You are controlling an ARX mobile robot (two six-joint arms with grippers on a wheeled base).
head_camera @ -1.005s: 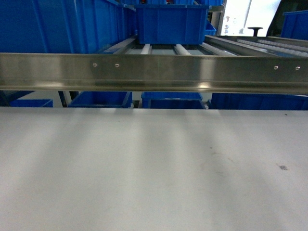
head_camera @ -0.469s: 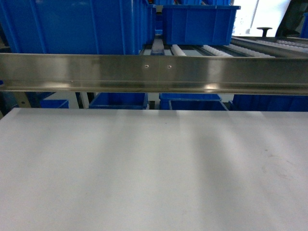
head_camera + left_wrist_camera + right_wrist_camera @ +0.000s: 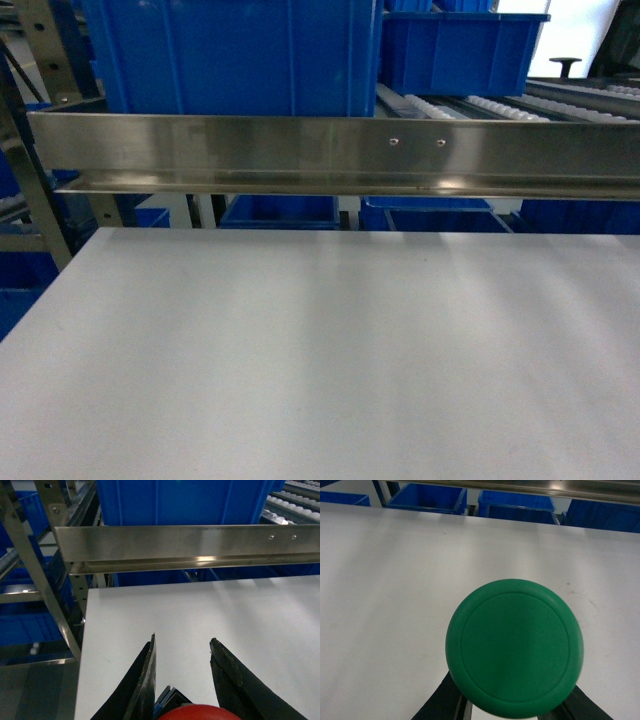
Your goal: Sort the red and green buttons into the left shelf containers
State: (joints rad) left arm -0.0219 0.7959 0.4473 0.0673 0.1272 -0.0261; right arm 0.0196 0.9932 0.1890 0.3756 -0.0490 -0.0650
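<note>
Surface: white worktop (image 3: 320,350), far edge beneath steel shelf rail (image 3: 330,150).
Room: large deep blue plastic bin (image 3: 230,55) above rail.
Left gripper (image 3: 182,647): clamps red-capped push-button (image 3: 199,713) over worktop's left edge.
Right gripper (image 3: 515,711): clamps green-capped push-button (image 3: 514,647) above worktop.

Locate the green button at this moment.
In the right wrist view, the green button fills the lower centre, held between the right pincer fingers above the white table; the head view does not show it.
</note>
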